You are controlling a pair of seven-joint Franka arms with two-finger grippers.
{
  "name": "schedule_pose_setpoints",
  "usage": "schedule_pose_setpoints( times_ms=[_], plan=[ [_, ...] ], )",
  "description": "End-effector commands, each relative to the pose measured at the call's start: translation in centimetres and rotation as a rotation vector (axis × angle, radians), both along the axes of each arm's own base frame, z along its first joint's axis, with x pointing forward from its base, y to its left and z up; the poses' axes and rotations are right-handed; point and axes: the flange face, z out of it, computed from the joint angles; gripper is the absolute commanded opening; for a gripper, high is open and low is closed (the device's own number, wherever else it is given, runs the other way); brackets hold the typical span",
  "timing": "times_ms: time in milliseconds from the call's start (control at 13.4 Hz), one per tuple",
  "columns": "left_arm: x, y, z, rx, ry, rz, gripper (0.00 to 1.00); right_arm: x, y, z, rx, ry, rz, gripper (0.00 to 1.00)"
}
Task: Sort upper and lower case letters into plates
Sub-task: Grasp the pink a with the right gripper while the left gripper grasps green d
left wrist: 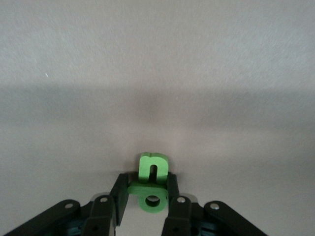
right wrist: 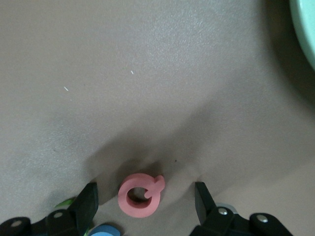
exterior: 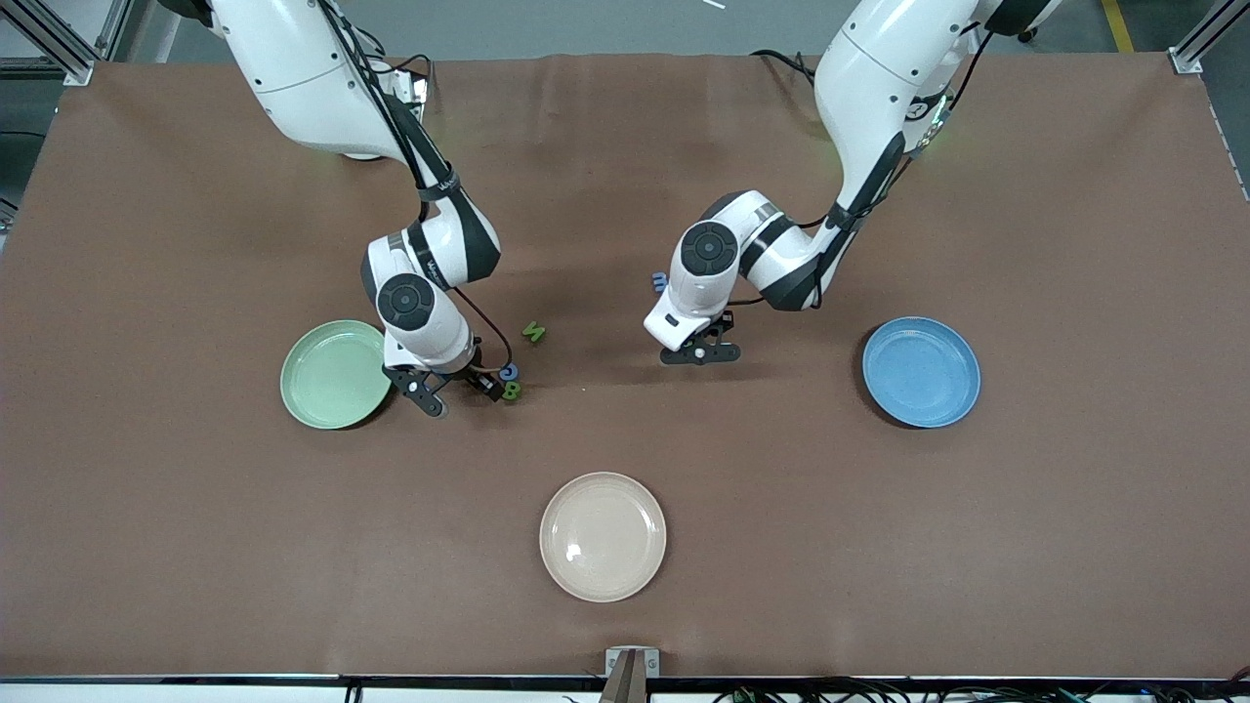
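Note:
My right gripper [exterior: 457, 391] is low over the table beside the pale green plate [exterior: 335, 374]. It is open, with a pink-red letter Q [right wrist: 140, 196] flat on the table between its fingers [right wrist: 87, 200]. A blue letter [exterior: 509, 371] and a green B [exterior: 512, 391] lie right beside it, and a green N [exterior: 532, 332] lies a little farther from the camera. My left gripper [exterior: 698, 353] is down near the table's middle. In the left wrist view it [left wrist: 146, 189] is shut on a green looped letter [left wrist: 151, 198], with a green n [left wrist: 153, 167] touching it at the fingertips. A blue m [exterior: 660, 281] lies beside the left wrist. The blue plate [exterior: 921, 371] holds nothing.
A cream-beige plate [exterior: 603, 537] sits nearest the camera, near the table's middle. The brown table mat [exterior: 879, 547] reaches to all edges. The green plate's rim [right wrist: 306, 29] shows in the right wrist view.

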Motion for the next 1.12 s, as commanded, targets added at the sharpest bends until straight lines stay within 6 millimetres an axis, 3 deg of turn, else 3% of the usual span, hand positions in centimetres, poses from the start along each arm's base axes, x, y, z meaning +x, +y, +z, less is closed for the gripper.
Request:
schedule_pose_setpoints(
  times_ms=[0,224,299,448,598,747,897,1046],
  plan=[
    [0.7,0.4,3.0,-0.002,-0.034,0.001,0.22,0.1,0.5,-0.2,-0.002,-0.009,-0.016,0.81],
    [1.9,1.4,5.7,0.033,-0.012,0.017,0.22,0.1,0.4,-0.2,-0.001,-0.005,-0.017,0.66],
    [2.2,1.9,6.8,0.043,-0.01,0.012,0.22,0.1,0.4,-0.2,-0.001,-0.005,-0.014,0.58],
    [3.8,4.1,9.5,0.04,-0.021,0.022,0.22,0.2,0.3,-0.1,-0.001,-0.005,-0.006,0.26],
    [5.5,7.4,12.4,0.056,-0.023,0.013,0.22,0.3,-0.1,-0.1,-0.001,-0.005,-0.011,0.04],
    [7.3,11.6,15.2,0.072,-0.026,0.009,0.22,0.5,-0.3,0.0,-0.004,-0.004,-0.01,0.0],
    [8.4,17.1,17.6,0.09,-0.002,-0.027,0.22,1.3,-0.8,1.5,0.002,-0.01,0.023,0.0],
    [8.7,22.7,18.5,0.088,0.013,-0.061,0.22,2.3,-3.0,4.4,0.002,0.021,0.029,0.0]
  ],
)
